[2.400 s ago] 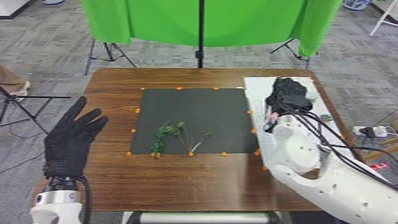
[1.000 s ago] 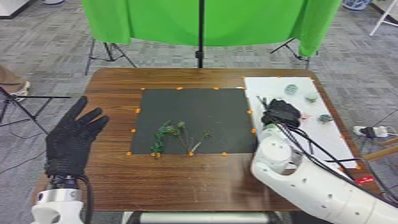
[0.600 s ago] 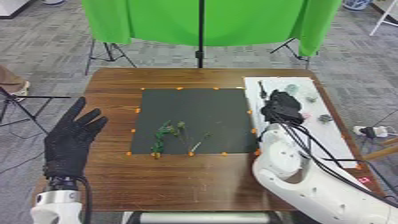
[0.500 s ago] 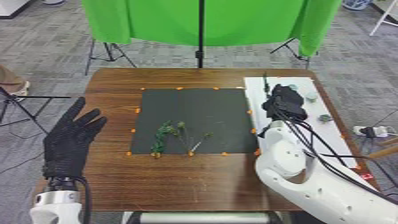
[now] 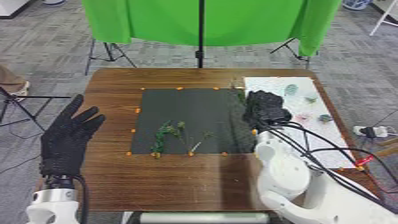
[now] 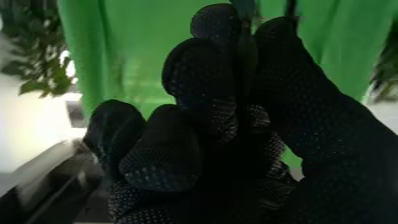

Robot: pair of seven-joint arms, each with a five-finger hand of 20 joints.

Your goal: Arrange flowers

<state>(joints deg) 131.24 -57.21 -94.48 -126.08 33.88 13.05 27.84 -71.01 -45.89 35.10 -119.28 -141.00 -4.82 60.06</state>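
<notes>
Right robot hand (image 5: 265, 107) had just carried its pinched sprig (image 6: 246, 55) off the white sheet (image 5: 266, 82), toward the black mat (image 5: 191, 107) on its left; placement likely next.

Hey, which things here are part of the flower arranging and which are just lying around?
Likely for the job:
- sprigs on the dark mat
- small pieces on the white sheet
- stem in the right hand

Apparently just around:
- green cloth
- white box on the floor

Right robot hand (image 5: 265, 106) | pinching slender dark thing (image 6: 246, 52) | green cloth (image 6: 129, 45), leafy plant (image 6: 37, 47) behind
</notes>
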